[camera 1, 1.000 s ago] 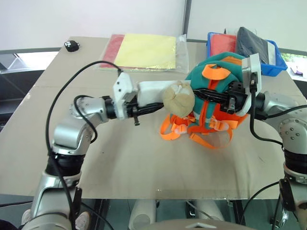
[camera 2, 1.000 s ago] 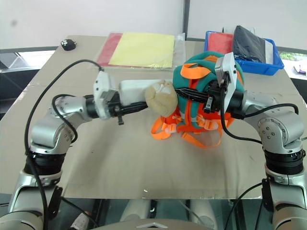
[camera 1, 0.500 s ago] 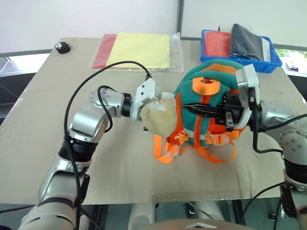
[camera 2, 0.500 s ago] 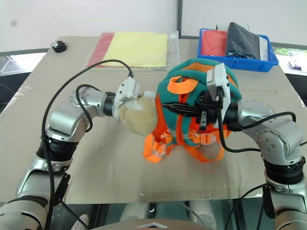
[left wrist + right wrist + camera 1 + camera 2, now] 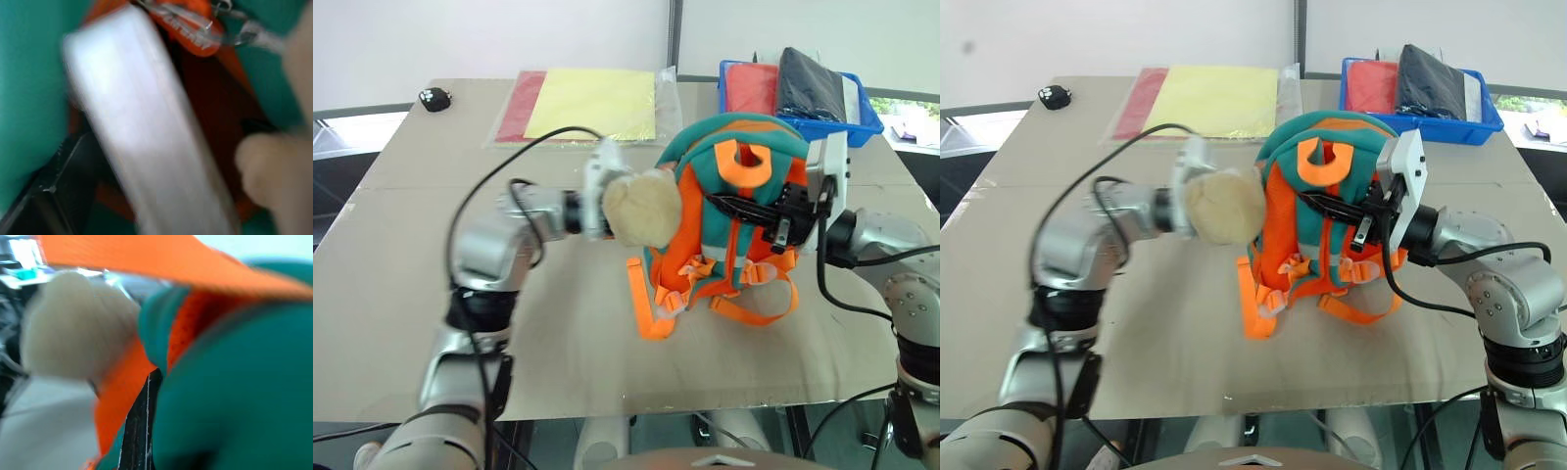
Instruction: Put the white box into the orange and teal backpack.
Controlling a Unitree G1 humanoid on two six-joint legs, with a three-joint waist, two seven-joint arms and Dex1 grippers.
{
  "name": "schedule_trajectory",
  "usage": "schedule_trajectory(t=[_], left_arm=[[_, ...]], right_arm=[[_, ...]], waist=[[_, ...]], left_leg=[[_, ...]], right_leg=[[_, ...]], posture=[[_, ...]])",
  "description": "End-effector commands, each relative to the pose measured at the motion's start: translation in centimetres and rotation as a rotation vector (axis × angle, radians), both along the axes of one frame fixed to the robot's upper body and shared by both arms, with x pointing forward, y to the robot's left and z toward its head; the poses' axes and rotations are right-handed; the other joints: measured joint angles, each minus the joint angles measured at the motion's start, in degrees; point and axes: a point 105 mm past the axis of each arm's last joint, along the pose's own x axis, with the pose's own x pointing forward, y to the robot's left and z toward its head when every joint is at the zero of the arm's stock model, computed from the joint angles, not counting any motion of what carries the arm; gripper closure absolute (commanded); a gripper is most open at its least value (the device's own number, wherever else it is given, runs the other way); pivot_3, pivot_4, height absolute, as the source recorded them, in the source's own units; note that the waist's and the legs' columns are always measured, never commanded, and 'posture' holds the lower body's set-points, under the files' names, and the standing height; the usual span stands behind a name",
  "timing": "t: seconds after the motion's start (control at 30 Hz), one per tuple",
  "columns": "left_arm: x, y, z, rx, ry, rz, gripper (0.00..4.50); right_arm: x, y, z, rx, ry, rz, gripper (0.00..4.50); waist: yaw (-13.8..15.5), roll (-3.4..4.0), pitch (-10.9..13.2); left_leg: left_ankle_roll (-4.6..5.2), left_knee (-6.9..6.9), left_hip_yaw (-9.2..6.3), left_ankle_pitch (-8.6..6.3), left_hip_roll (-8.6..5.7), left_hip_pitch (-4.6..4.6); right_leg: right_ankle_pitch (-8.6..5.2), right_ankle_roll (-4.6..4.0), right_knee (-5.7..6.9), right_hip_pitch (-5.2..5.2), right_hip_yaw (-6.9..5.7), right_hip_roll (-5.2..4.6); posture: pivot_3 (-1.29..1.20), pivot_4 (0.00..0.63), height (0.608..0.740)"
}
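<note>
Gripping the backpack, right claw clamped.

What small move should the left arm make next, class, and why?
Probably draw the left tool back out of the backpack. In the left wrist view the white box lies between the bag's orange and teal walls, and the right tool is shut on the backpack.

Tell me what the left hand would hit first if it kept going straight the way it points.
Most likely the orange lining, which lies directly ahead of the left hand inside the opening of the orange and teal backpack. Depth is hard to judge here.
</note>
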Motion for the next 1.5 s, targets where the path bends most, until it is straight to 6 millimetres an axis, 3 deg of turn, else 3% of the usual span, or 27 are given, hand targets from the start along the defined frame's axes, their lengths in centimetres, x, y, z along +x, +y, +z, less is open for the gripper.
schedule_trajectory(t=[0.03,0.2,0.47,0.7,0.9,1.0,1.2,1.47,1.5], left_arm=[[-4.0,2.6,1.9,-0.099,0.155,-0.098,0.03],[-6.2,2.9,3.6,-0.270,0.333,-0.172,0.03],[-2.0,-0.6,2.7,-0.433,0.437,0.052,0.03],[-0.2,1.3,2.6,-0.623,0.624,0.232,0.03],[-0.2,2.2,2.3,-0.666,0.716,0.306,0.03],[0.8,1.7,2.3,-0.700,0.747,0.360,0.03],[0.7,0.5,1.8,-0.654,0.750,0.359,0.03],[2.6,-0.6,2.5,-0.763,0.823,0.382,0.03],[2.7,-0.7,2.5,-0.781,0.837,0.384,0.56]], right_arm=[[-0.7,0.0,-0.2,-0.021,-0.036,0.005,4.50],[-1.1,0.4,-0.5,-0.027,-0.023,0.019,4.50],[-1.5,0.2,-0.2,-0.035,-0.012,0.024,4.50],[-1.7,-1.2,-0.8,-0.038,0.008,-0.027,4.50],[-1.9,-1.9,-1.1,-0.023,0.019,-0.066,4.50],[-2.0,-1.9,-1.1,-0.022,0.021,-0.067,4.50],[-2.1,-1.6,-1.0,-0.019,0.026,-0.067,4.50],[-2.1,-1.4,-0.8,-0.017,0.031,-0.069,4.50],[-2.2,-1.4,-0.8,-0.016,0.032,-0.070,4.50]], waist=[[-0.37,0.01,0.01],[0.91,-0.02,0.01],[0.86,-0.04,0.01],[0.91,-0.05,0.01],[1.25,-0.05,0.01],[1.71,-0.05,0.01],[2.20,-0.05,0.01],[2.35,-0.05,0.01],[2.34,-0.05,0.01]], left_leg=[[0.00,-0.02,-0.02,0.00,0.01,0.00],[0.00,0.17,-0.13,0.00,-0.08,-0.01],[-0.01,0.17,-0.15,0.00,-0.13,0.70],[-0.02,-0.02,-0.39,-0.01,-0.12,0.77],[-0.02,0.02,-0.40,-0.01,-0.17,0.76],[-0.03,0.08,-0.30,0.00,-0.20,0.82],[-0.03,0.07,-0.09,0.00,-0.21,0.84],[-0.03,0.02,-0.07,0.00,-0.20,0.82],[-0.03,0.03,-0.05,0.00,-0.20,0.82]], right_leg=[[-0.02,-0.01,-0.01,0.00,-0.03,-0.01],[-0.03,0.04,-0.01,0.17,-0.20,-0.20],[-0.02,0.01,0.00,0.80,-0.15,-0.13],[-0.02,0.01,0.00,0.78,-0.06,-0.14],[-0.02,0.01,-0.01,0.79,-0.06,-0.20],[-0.06,-0.07,-0.02,0.88,-0.10,-0.20],[-0.12,-0.17,-0.04,0.91,-0.07,-0.18],[-0.07,-0.09,-0.10,0.91,-0.07,-0.18],[-0.07,-0.09,-0.11,0.91,-0.04,-0.18]], posture=[[0.00,0.150,0.740],[0.00,0.150,0.740],[0.00,0.150,0.740],[0.00,0.150,0.740],[0.00,0.150,0.740],[0.00,0.150,0.740],[0.00,0.150,0.740],[0.00,0.150,0.740],[0.00,0.150,0.740]])
